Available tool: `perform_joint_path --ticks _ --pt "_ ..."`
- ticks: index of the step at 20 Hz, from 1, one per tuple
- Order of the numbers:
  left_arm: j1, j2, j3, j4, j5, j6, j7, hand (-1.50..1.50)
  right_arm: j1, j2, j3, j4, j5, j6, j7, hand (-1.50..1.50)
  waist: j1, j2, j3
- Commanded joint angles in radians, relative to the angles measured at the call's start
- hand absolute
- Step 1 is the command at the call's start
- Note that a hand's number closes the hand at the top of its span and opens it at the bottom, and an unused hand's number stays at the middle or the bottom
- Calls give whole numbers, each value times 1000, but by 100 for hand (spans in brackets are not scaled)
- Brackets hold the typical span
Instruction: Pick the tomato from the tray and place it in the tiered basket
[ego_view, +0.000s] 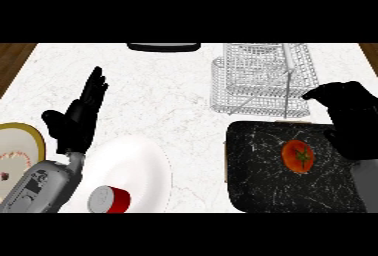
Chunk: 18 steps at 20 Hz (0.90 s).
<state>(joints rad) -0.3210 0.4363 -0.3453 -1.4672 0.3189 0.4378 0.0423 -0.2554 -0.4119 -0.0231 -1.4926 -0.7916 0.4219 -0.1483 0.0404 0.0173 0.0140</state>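
White marble-look counter (177, 100) w/ wood strips at both sides. On it: wire tiered basket (258, 75) top right, black speckled tray (266, 175) just below it, round white plate (136, 165) lower left, cream gold-rimmed plate (18, 145) at left edge. Dark oval obj (164, 47) at far edge, can't tell what.

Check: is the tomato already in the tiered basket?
No. The tomato lies on the black tray, in front of the wire tiered basket.
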Motion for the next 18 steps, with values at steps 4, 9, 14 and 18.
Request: perform_joint_path --ticks 4,9,14,18 --pt "46 -50 -50 -19 -45 25 -67 0 -3 -146 -23 147 -307 568 24 -150 -2 -1 -6" --pt "74 -48 -50 -18 -53 33 -72 0 -20 -342 -192 230 -202 827 -19 -150 -22 -6 -7" --pt "88 -58 -60 -21 -73 60 -69 0 -114 -478 -342 38 14 796 17 -150 -41 -22 -6" --pt "89 -54 -37 -27 -59 57 -74 0 -137 -497 -444 -152 173 800 15 -150 -58 -25 -5"
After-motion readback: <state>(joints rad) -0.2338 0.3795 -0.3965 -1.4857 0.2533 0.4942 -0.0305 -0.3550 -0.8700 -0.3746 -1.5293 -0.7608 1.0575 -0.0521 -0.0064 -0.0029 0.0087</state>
